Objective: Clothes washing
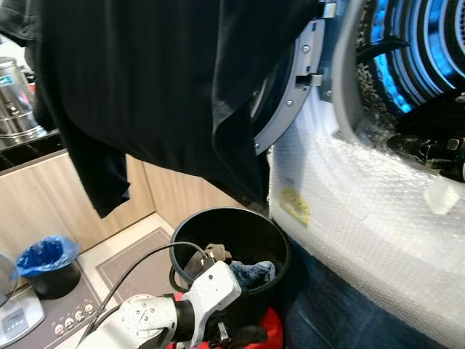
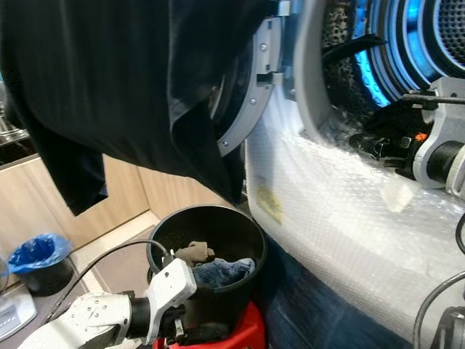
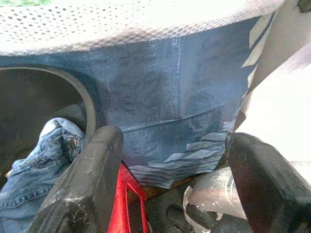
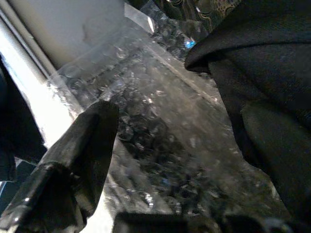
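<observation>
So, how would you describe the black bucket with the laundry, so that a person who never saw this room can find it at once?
Start at the washing machine, whose front is wrapped in bubble wrap. On a red stool just left of it, below the hanging black garment, stands the black bucket, with blue jeans inside. Unlike the smaller bin further left, it has no blue bag liner.

Floor (image 1: 138, 229) bears grey mat (image 1: 142, 265); red stool with black bucket (image 1: 272, 243) on it; blue-lined bin (image 1: 51, 265).
</observation>
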Available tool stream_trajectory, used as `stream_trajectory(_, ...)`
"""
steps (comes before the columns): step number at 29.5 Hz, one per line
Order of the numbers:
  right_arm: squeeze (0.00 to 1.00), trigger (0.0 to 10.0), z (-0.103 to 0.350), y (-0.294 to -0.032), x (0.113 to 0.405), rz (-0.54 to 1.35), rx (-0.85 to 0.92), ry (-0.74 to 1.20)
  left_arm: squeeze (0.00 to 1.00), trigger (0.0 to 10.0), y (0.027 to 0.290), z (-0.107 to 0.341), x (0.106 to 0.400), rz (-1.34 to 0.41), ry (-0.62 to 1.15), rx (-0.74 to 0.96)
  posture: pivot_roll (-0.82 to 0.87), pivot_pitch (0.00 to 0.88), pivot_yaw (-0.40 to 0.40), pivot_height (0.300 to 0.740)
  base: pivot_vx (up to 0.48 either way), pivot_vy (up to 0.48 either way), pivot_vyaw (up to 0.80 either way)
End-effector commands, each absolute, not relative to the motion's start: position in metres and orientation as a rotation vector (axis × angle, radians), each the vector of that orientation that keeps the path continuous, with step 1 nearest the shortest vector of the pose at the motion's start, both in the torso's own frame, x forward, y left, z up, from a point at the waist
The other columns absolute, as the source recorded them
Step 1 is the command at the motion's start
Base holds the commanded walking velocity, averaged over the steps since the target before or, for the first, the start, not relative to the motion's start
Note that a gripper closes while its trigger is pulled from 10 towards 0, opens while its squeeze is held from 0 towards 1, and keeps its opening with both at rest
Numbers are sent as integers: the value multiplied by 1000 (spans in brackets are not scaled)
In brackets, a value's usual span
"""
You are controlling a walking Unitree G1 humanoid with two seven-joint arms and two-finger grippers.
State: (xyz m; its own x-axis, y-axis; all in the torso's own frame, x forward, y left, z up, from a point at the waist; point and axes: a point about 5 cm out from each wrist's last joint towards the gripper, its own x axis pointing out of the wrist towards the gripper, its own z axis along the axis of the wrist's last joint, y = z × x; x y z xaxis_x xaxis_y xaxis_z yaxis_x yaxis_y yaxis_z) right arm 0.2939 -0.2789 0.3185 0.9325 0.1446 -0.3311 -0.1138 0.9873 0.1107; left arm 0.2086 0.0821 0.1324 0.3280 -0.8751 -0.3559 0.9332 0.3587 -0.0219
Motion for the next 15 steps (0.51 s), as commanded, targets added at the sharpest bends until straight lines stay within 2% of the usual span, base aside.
stream_trajectory(1, 0, 10000, 317, -289, 291, 83, 99, 356, 0, 10000, 86, 135, 210, -1183, 336, 222, -150, 0, 42, 740, 0, 0, 0)
stream_trajectory(7, 0, 10000, 324, -309, 296, -46, 164, 316, 0, 10000, 87, 135, 209, -1186, 340, 222, -154, 0, 46, 740, 0, 0, 0)
stream_trajectory(10, 0, 10000, 335, -324, 301, -178, 237, 235, 0, 10000, 87, 136, 209, -1188, 342, 222, -155, 0, 47, 740, 0, 0, 0)
stream_trajectory(15, 0, 10000, 345, -343, 301, -418, 190, 189, 0, 10000, 87, 136, 209, -1186, 342, 225, -149, 0, 49, 740, 0, 0, 0)
